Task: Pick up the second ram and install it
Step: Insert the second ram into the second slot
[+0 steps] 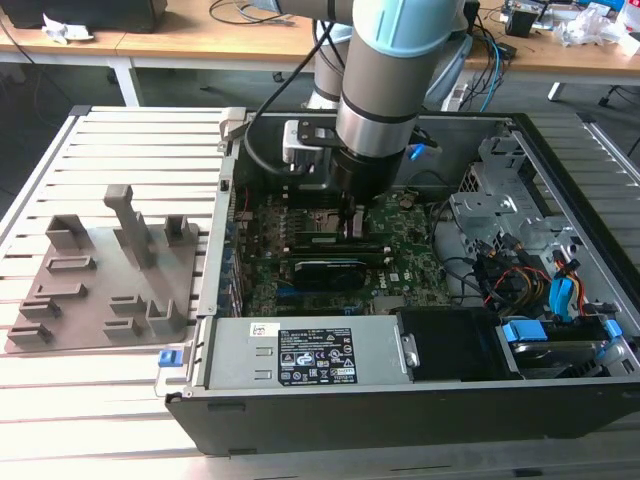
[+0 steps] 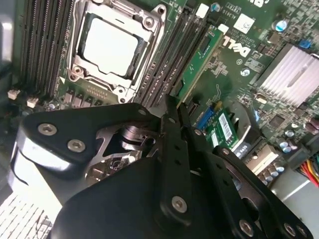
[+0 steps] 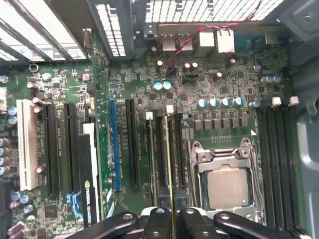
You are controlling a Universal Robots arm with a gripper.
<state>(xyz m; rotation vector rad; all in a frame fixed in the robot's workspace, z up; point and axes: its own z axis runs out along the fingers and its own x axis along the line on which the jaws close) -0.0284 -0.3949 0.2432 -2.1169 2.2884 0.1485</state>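
Gripper point(image 3: 171, 215) sat low centre of first wrist view, fingers clamped narrow on second ram point(image 3: 168, 159), thin edge-on stick held above slots beside processor socket point(image 3: 227, 185). In exterior view, gripper point(image 1: 352, 222) reached down into open computer case point(image 1: 560, 160), mid-frame, over motherboard point(image 1: 405, 270).

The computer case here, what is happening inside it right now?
One robot arm reaches down into the open computer case. Its gripper is shut on the second ram, a thin green stick held on edge over the memory slots beside the processor socket on the motherboard. Another stick stands in a neighbouring slot. Whether the held stick is fully seated, I cannot tell.
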